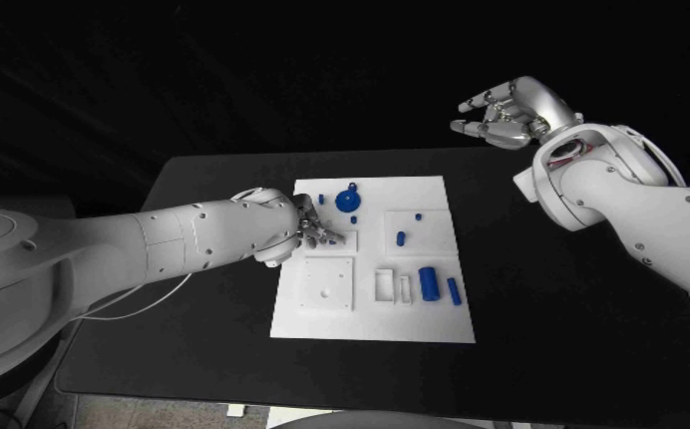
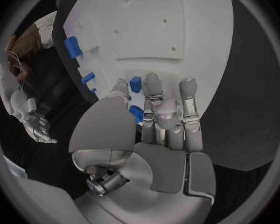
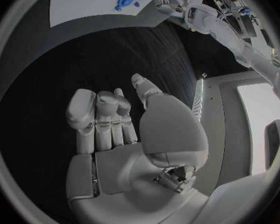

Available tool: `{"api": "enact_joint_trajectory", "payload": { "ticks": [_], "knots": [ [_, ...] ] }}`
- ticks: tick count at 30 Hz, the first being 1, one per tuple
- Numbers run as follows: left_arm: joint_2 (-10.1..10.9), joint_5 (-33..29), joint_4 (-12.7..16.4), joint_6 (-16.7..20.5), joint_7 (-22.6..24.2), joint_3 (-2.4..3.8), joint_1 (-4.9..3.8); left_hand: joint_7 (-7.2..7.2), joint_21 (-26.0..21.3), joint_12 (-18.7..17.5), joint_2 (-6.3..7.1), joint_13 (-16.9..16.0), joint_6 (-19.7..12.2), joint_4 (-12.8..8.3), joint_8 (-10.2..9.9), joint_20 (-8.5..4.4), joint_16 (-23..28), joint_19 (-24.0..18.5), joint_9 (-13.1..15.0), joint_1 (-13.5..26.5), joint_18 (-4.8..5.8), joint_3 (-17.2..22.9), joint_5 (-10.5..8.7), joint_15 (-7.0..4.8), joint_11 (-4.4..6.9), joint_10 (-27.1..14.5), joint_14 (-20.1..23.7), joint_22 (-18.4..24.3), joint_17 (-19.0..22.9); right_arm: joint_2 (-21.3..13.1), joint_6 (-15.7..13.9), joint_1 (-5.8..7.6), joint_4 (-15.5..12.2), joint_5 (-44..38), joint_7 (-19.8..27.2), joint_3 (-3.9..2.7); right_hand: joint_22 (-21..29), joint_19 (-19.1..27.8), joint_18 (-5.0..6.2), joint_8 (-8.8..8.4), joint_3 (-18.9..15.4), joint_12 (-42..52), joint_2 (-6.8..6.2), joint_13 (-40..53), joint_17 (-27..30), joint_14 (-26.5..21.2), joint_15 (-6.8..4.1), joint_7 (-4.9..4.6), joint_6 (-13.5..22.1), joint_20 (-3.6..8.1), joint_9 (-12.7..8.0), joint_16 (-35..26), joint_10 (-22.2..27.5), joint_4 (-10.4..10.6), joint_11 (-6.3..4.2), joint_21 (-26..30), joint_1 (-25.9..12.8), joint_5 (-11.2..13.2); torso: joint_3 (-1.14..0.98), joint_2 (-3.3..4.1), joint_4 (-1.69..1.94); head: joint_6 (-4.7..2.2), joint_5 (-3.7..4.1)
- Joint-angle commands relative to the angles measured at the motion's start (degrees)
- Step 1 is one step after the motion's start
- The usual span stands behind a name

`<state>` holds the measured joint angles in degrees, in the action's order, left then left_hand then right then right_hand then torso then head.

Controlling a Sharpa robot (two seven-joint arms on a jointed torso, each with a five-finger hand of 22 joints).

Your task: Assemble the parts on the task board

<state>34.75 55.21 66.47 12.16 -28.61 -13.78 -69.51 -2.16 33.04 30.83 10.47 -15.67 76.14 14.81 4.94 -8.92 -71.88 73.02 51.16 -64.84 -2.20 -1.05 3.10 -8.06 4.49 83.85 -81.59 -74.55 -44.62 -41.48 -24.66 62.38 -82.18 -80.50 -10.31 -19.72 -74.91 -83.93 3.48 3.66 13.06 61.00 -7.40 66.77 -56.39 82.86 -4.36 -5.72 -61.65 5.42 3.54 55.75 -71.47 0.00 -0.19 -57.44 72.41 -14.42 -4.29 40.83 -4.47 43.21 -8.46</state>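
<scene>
Blue parts (image 1: 429, 282) lay scattered over the white task board (image 1: 432, 324) at the middle of the black counter (image 1: 215, 175), some seated, others loose by their slots. I had the left robot hand (image 1: 312, 229) low over the board's left side, fingers (image 2: 154, 92) extended beside a small blue piece (image 2: 135, 83); whether it pinched anything I couldn't tell. The right robot hand (image 1: 507, 115) hovered well clear, loosely curled, holding nothing, presumably kept out of the way.

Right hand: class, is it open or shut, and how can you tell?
Open. The right hand is raised beyond the table's far edge, clear of the task board; its wrist view shows the fingers apart around nothing.
</scene>
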Motion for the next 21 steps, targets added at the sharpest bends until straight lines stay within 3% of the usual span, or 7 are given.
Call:
{"api": "enact_joint_trajectory", "payload": {
  "ticks": [1,4,9,12,16,21],
  "knots": [
    [0.3,-1.2,0.3,-0.2,0.6,0.02,0.02,0.39,-0.3,0.0,0.97,0.0,0.0,0.8,-0.1,-0.17,0.2,0.3,0.0,0.2,0.68,-1.7,-0.24,-0.05,-0.28,2.7,-0.2,-0.1,0.0,0.0,0.5,-0.06,0.0,-0.3,0.3,-0.03,-7.5,-1.6,0.69,-0.13,-0.3,-0.2,0.02,0.0,0.0,-0.1,0.15,0.00,-0.1,-0.18,0.0,-0.2,0.1,0.1,0.05,0.1,-0.1,-0.4,-0.02,0.00,0.01,0.01,-0.01],
    [0.9,-1.7,0.6,-0.1,0.7,0.04,0.02,0.40,-0.5,0.0,1.03,0.0,0.1,1.6,-0.2,-0.29,0.3,0.4,-0.1,0.2,0.83,-3.9,-0.24,-0.12,-0.25,2.7,-0.1,-0.3,0.0,0.0,0.4,-0.09,0.0,-0.3,0.3,-0.03,-7.5,-1.6,0.69,-0.13,-0.3,-0.2,0.02,0.0,0.0,-0.1,0.15,0.00,-0.1,-0.18,0.0,-0.2,0.1,0.1,0.05,0.1,-0.1,-0.4,-0.03,-0.01,0.02,0.00,0.02],
    [2.2,-3.4,1.6,0.0,1.1,0.34,-0.08,0.39,-0.7,-0.1,1.24,0.1,0.1,1.7,-0.4,-0.40,0.4,0.5,-0.2,0.7,0.92,-4.4,-0.28,-0.18,-0.24,2.7,-0.1,-0.5,0.0,0.0,0.2,-0.13,0.1,-0.3,0.4,-0.03,-7.5,-1.6,0.69,-0.13,-0.3,-0.2,0.01,0.0,0.0,-0.1,0.16,-0.01,0.0,-0.18,0.0,-0.2,0.1,0.2,0.06,0.1,-0.1,-0.4,-0.01,-0.02,0.01,-0.06,0.05],
    [2.7,-4.5,2.1,-0.2,1.4,1.16,-0.19,0.40,-0.9,-0.1,1.01,0.2,0.1,1.7,-0.4,-0.44,0.5,0.6,-0.3,0.8,0.99,-4.2,-0.27,-0.20,-0.24,2.7,-0.1,-0.5,0.2,0.0,0.2,-0.15,0.2,-0.2,0.4,-0.03,-7.5,-1.6,0.69,-0.13,-0.4,-0.2,0.00,0.0,-0.1,0.0,0.16,-0.02,0.0,-0.19,0.0,-0.2,0.1,0.2,0.06,0.2,-0.1,-0.5,-0.01,0.00,0.02,-0.12,0.08],
    [3.6,-6.8,3.0,-0.7,2.0,3.16,-0.84,0.44,-1.2,-0.6,-0.11,0.4,0.0,1.4,-0.2,-0.31,1.2,0.5,0.1,0.2,1.01,-3.1,-0.17,-0.09,-0.31,2.6,0.2,-0.6,1.0,0.0,0.0,-0.17,0.4,-0.2,0.5,-0.03,-7.5,-1.6,0.69,-0.13,-0.4,-0.2,0.00,0.0,-0.1,0.0,0.16,-0.02,0.0,-0.19,0.0,-0.2,0.1,0.2,0.06,0.2,-0.1,-0.5,-0.05,0.02,-0.03,-0.30,0.06],
    [4.0,-8.8,2.2,-2.4,2.9,4.29,-2.98,1.13,-1.9,-1.6,-1.31,0.4,-2.8,0.6,-0.7,0.01,2.1,0.2,1.1,-0.3,0.95,-2.4,0.40,0.22,-0.68,2.3,0.9,-0.7,2.7,0.0,0.0,-0.18,0.6,-0.1,0.5,-0.03,-7.5,-1.7,0.70,-0.13,-0.5,-0.2,-0.02,-0.1,0.0,-0.1,0.16,-0.03,0.1,-0.19,0.0,-0.3,0.1,0.4,0.07,0.2,-0.1,-0.6,-0.05,-0.06,0.09,-0.66,-0.03]
  ]
}}
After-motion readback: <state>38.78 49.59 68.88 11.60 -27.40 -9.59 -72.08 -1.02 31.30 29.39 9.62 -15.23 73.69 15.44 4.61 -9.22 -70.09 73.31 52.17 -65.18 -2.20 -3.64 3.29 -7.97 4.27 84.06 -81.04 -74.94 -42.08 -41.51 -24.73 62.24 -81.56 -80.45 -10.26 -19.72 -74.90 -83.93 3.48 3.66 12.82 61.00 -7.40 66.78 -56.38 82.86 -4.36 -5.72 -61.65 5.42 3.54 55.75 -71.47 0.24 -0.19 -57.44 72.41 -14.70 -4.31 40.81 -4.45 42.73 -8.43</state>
